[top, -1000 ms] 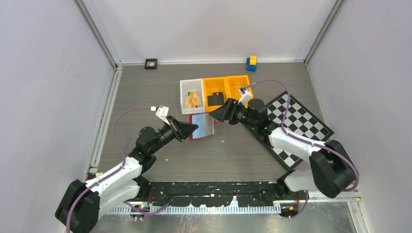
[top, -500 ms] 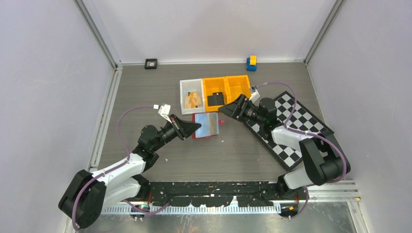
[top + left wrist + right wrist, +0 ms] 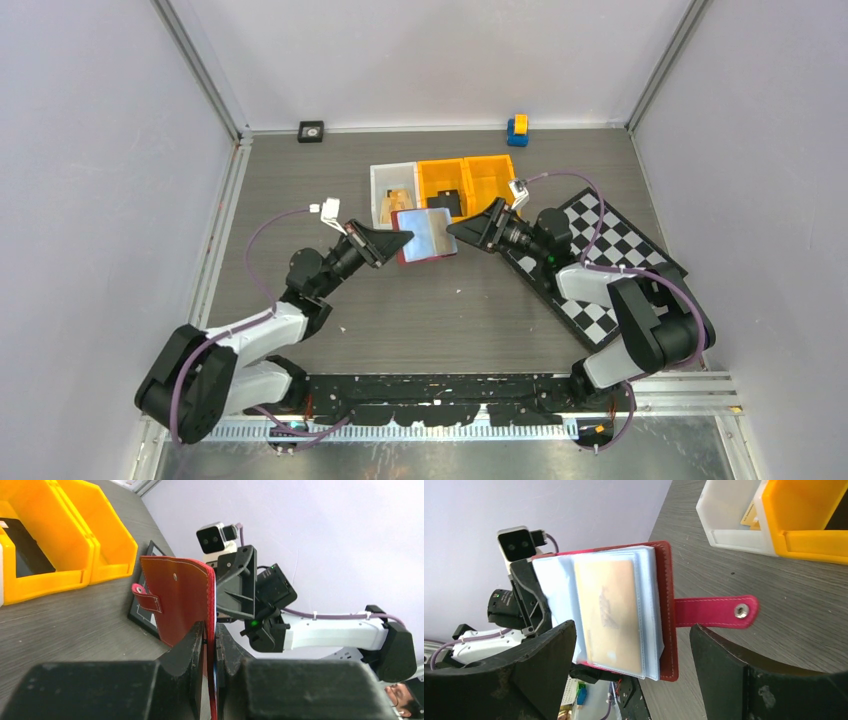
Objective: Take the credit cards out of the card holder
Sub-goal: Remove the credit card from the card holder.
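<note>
Top view: the left gripper (image 3: pixel 393 243) is clamping one edge of the holder (image 3: pixel 428 236) and holding it off the table (image 3: pixel 450 320). Its sleeves are facing the right gripper (image 3: pixel 456 231), which is hovering just in front. Bins (image 3: pixel 470 178) are sitting just beyond both tools, and a board (image 3: pixel 620 250) is lying under the right arm.

Left wrist: the fingers (image 3: pixel 190 645) are pinching the red cover, and the holder is rising upright out of them. Its tab (image 3: pixel 146 596) is hanging loose beside them.

Right wrist: the jaws are gaping wide and empty. A tan card (image 3: pixel 609 611) in a clear sleeve (image 3: pixel 646 605) is sitting between and just ahead of them. Whether more cards are hiding behind it, I cannot tell. The card is looking light, stiff and slick, the sleeves soft. I judge the best hold to be the card's edge at the sleeve's mouth, pinched across its faces. Room is lying open below, while the bins are crowding the far side.
</note>
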Available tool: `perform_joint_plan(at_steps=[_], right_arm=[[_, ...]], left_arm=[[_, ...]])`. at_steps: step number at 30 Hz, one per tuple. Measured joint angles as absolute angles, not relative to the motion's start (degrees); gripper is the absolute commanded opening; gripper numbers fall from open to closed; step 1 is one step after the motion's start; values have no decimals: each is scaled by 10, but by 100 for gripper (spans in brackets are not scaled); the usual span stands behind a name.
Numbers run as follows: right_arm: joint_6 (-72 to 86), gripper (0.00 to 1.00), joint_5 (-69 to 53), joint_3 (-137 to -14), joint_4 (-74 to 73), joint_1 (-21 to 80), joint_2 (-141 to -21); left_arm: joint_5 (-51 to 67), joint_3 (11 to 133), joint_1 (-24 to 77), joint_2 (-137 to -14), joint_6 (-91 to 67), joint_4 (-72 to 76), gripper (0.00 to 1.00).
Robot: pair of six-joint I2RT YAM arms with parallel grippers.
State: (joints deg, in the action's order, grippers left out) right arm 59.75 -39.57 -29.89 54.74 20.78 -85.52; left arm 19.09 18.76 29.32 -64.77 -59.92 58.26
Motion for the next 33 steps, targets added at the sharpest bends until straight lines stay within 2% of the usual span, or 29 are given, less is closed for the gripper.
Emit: perform_joint_plan(at_steps=[9,13,23,33], right_arm=[[632,89,-400,-282,585,208,-852],[620,88,-366,-265,530,208,-810],[607,89,-268,-213,474,205,-689],[616,89,-223,-190,485,205,-649]], left_arm=[[213,237,289,-744,-687,679,0],[216,244,289,-750,-699,685,0],[190,355,288,-741,-669,579,0],[218,287,255,-678,-613,537,0]])
